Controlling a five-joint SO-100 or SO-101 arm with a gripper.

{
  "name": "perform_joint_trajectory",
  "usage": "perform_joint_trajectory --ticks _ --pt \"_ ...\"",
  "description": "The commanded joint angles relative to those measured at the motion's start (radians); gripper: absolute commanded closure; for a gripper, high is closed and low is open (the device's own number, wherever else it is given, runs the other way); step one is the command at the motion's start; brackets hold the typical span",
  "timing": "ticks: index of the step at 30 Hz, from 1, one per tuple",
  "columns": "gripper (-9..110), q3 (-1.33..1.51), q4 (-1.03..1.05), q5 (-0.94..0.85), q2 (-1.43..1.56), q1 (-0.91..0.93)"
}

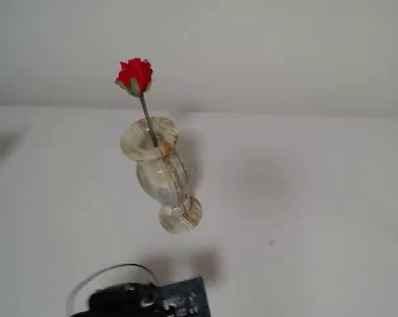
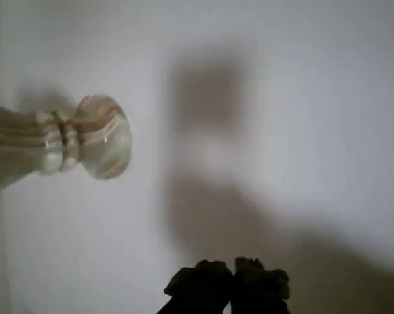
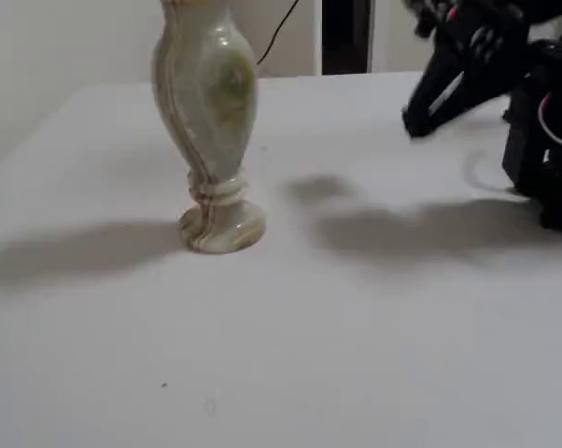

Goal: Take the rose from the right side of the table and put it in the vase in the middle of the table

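Standing upright in the vase [image 1: 160, 173], the rose [image 1: 134, 76] shows its red bloom well above the flared rim in a fixed view, with the thin stem slanting down into the mouth and resting against the near side of the rim. I see the green sepals just under the bloom; how deep the stem goes inside I cannot tell. The marbled vase stands on its round foot on the white table [image 1: 305, 198], roughly in the middle of what that camera covers.

From the lower fixed view I get the vase [image 3: 209, 140] from the side: bulging body, narrow waist, banded foot planted flat, its top cut off by the frame edge so the rose is out of sight there. My gripper [image 3: 414, 123] is at the upper right of that picture, raised above the table [image 3: 290, 355] and well apart from the vase, with nothing held. Its dark fingertips look drawn close together, touching or nearly so. A dark shadow of the arm falls on the tabletop beneath it.

On the wrist camera the gripper [image 2: 233, 267] enters from the bottom edge, blurred, the two dark tips side by side with barely a seam between them and nothing in their grasp. The foot and waist of the vase [image 2: 86, 137] lie at the left edge of that picture, clear of the fingers.

At the bottom of the upper fixed view I see part of the arm [image 1: 146, 300], dark, with a cable looping beside it.
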Motion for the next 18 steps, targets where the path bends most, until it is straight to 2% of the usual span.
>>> perform_joint_trajectory --ticks 1,18 --pt "102 0.104 -0.054 -0.005 0.012 0.018" --pt "101 0.129 -0.069 0.052 0.012 0.038"
